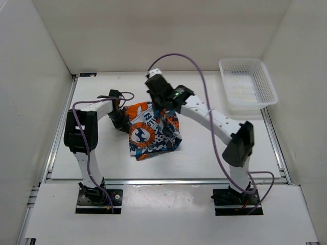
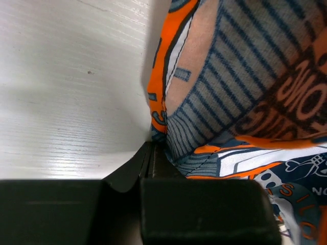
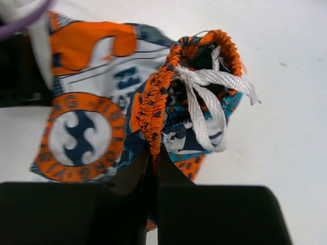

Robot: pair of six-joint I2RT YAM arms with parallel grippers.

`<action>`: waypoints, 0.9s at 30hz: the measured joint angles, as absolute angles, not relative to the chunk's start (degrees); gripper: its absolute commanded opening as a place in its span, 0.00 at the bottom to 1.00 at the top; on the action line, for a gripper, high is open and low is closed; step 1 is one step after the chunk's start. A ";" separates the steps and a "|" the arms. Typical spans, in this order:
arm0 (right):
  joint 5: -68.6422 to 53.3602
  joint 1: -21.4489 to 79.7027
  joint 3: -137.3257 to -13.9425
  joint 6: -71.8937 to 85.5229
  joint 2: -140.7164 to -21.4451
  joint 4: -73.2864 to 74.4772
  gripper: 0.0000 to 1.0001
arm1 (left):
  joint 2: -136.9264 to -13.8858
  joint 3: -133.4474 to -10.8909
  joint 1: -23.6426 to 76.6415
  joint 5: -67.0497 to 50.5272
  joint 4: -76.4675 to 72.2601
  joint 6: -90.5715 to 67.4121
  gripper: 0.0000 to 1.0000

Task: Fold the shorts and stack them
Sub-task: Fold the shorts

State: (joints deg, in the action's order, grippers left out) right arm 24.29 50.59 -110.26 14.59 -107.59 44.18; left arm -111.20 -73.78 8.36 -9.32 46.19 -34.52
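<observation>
Black right gripper [image 3: 155, 159] clamps the gathered orange waistband of soft cartoon-print shorts [image 1: 153, 133], orange, turquoise, navy and white, bunched at mid white table [image 1: 204, 153]; left gripper [image 2: 152, 149] jaws are closed on their side edge.

White mesh basket [image 1: 249, 108] on table's [image 1: 204, 153] far-right corner.

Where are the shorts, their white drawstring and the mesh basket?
shorts [image 1: 141, 133]: top external view, on the orange roundel print.
drawstring [image 3: 214, 77]: right wrist view, on the flat white lace beside the knot.
basket [image 1: 253, 107]: top external view, on its near wall.
</observation>
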 measured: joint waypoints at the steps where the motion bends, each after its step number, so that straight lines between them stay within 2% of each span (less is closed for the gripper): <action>1: 24.36 52.07 -112.49 14.55 -110.08 44.27 0.00 | -111.20 -73.78 8.34 -9.41 46.19 -34.52 0.10; 12: 18.74 58.35 -125.14 14.81 -129.58 45.17 0.01 | -109.19 -71.00 6.31 -9.45 44.75 -34.79 0.10; 14: 17.63 58.26 -126.30 15.29 -131.20 45.39 0.46 | -108.25 -69.97 4.97 -9.32 44.75 -34.76 0.20; 15: 17.17 58.24 -126.80 15.57 -131.76 45.36 0.65 | -107.79 -69.65 4.16 -9.28 45.01 -34.63 0.30; 16: 16.56 58.22 -127.04 15.97 -131.98 45.39 0.91 | -107.24 -69.49 3.29 -9.28 45.45 -34.50 0.33; 17: 16.05 58.19 -127.20 16.23 -132.00 45.50 0.99 | -106.41 -69.47 2.26 -9.19 45.93 -34.35 0.36; 18: 15.81 58.17 -127.37 16.16 -131.92 45.47 1.00 | -105.25 -69.49 0.99 -9.10 46.48 -34.24 0.43; 20: 15.18 58.13 -127.13 16.10 -130.96 44.95 1.00 | -102.72 -70.46 -0.97 -8.86 48.31 -33.63 0.56; 22: 15.00 58.15 -125.03 16.21 -128.22 44.27 0.99 | -99.98 -73.14 -2.81 -8.43 50.39 -33.32 0.56; 24: 15.07 57.89 -121.40 16.69 -123.57 43.24 0.73 | -97.34 -77.25 -3.57 -7.99 52.29 -32.73 0.48; 25: 15.03 57.76 -119.42 17.12 -120.81 43.05 0.56 | -96.18 -79.07 -3.40 -7.75 52.66 -32.51 0.43; 26: 14.98 57.45 -117.14 17.89 -117.82 42.37 0.26 | -94.96 -81.06 -2.81 -7.49 52.93 -32.05 0.29; 27: 14.74 56.82 -114.19 18.55 -114.48 41.04 0.16 | -93.76 -82.78 -1.83 -7.46 53.04 -31.51 0.21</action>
